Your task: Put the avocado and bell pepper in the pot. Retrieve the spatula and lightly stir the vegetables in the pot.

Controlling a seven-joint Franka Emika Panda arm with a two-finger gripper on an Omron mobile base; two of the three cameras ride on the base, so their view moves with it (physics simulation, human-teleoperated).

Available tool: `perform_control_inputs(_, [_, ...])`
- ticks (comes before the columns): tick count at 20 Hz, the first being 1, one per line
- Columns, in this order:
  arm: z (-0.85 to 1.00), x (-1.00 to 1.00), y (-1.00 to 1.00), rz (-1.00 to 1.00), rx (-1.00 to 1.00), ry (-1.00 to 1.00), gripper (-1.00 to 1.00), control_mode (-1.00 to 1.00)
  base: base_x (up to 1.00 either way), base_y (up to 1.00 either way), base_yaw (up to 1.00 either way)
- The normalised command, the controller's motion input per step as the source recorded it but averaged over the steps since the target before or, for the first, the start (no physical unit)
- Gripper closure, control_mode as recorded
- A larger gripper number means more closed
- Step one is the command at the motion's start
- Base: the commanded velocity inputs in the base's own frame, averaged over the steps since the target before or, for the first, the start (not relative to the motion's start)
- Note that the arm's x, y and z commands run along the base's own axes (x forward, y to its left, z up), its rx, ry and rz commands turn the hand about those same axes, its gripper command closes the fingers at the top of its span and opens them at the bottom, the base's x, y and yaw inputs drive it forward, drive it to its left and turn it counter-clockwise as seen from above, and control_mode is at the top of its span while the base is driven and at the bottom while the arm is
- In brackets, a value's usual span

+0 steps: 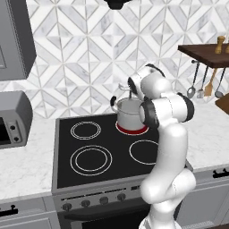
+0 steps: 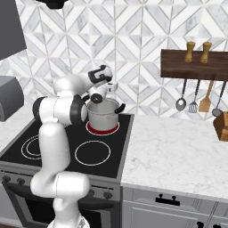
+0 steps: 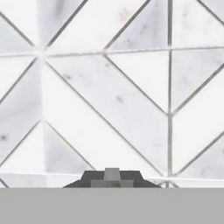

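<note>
Stove (image 1: 107, 172): black glass top, ringed burners, set between marble counters.
Pot (image 2: 103, 114): stood on the glowing red back ring.
Left counter (image 1: 27, 165): microwave (image 1: 13, 118) carried.
Right counter (image 2: 178, 151): wooden block (image 2: 221, 126) seen at the far edge.

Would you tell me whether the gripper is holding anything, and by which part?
It cannot be told: the gripper sits above the shiny steel pot, facing the tiled wall, with its fingertips barely visible.

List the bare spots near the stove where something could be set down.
Free: white marble counter between black stovetop and hanging utensils; three unlit stove rings. Crowded: back red ring, under the shiny steel pot and white arm.
</note>
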Motion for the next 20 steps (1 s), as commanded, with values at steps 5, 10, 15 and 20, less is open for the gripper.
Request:
perform_control_inputs(5, [-0.19,-0.39,-0.16,0.0,-0.02,0.0,1.0,-1.0,0.0,0.0,0.0])
perform_control_inputs(10, [0.21,-0.12,-0.24,-0.01,-0.01,0.01,1.0,-1.0,0.0,0.0,0.0])
perform_control_inputs(15, [0.56,-0.04,-0.11,-0.04,0.0,0.04,1.0,-1.0,0.0,0.0,0.0])
perform_control_inputs(20, [-0.05,-0.1,0.0,-0.01,0.0,0.11,1.0,-1.0,0.0,0.0,0.0])
